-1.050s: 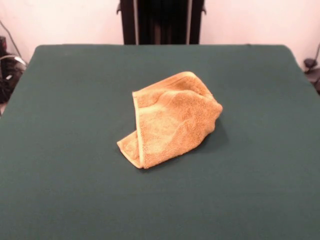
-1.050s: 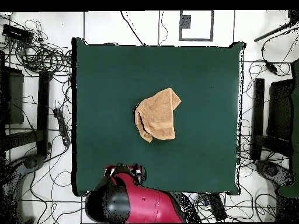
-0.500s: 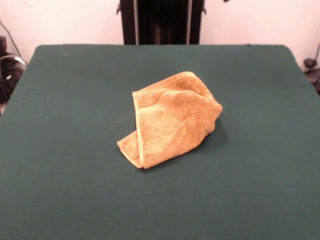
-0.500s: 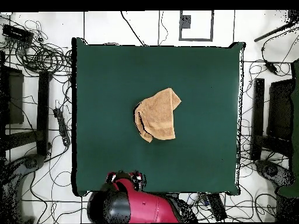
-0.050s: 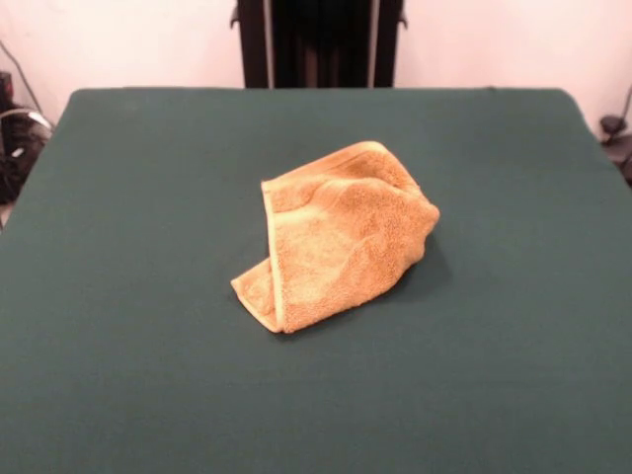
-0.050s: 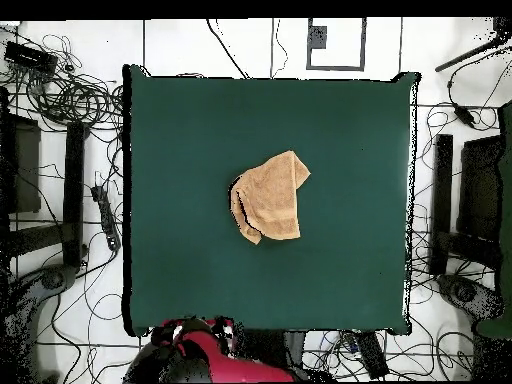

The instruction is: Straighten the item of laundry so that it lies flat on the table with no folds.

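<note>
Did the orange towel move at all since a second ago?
No. The towel sits crumpled at the same spot near the middle of the green table, with the same folds, in both views.

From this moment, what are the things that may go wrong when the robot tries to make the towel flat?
1. The towel is folded over itself in several layers near the middle of the table. A grasp may catch two layers together, so the fold stays.
2. Several hemmed edges and corners show in the front view. Picking the bunched top may just drag the whole towel.
3. The arm sits at the table's edge, so it needs a long reach.
</note>
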Controlling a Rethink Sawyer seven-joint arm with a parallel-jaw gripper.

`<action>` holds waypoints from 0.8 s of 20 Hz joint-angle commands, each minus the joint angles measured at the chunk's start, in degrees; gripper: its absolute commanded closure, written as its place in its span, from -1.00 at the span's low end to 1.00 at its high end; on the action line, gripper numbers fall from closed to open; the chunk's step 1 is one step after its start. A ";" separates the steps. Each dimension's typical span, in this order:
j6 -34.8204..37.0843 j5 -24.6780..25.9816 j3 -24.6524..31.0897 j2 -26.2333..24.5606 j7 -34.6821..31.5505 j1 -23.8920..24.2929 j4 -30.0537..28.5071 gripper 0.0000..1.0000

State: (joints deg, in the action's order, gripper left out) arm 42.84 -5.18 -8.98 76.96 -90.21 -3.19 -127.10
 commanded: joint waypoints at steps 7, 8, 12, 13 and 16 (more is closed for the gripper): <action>-4.82 -7.71 8.16 2.57 17.81 13.78 -5.64 -1.00; -4.17 -8.29 8.84 2.88 17.33 14.01 -5.51 -1.00; 0.88 -4.21 9.32 4.61 14.64 13.81 -3.77 -1.00; 2.02 -4.50 9.52 4.77 14.49 13.84 -3.90 -1.00; 5.90 -1.57 9.06 4.44 9.55 12.91 -1.41 -1.00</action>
State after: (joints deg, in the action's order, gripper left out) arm 41.20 -9.68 -5.74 81.76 -89.24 10.35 -127.44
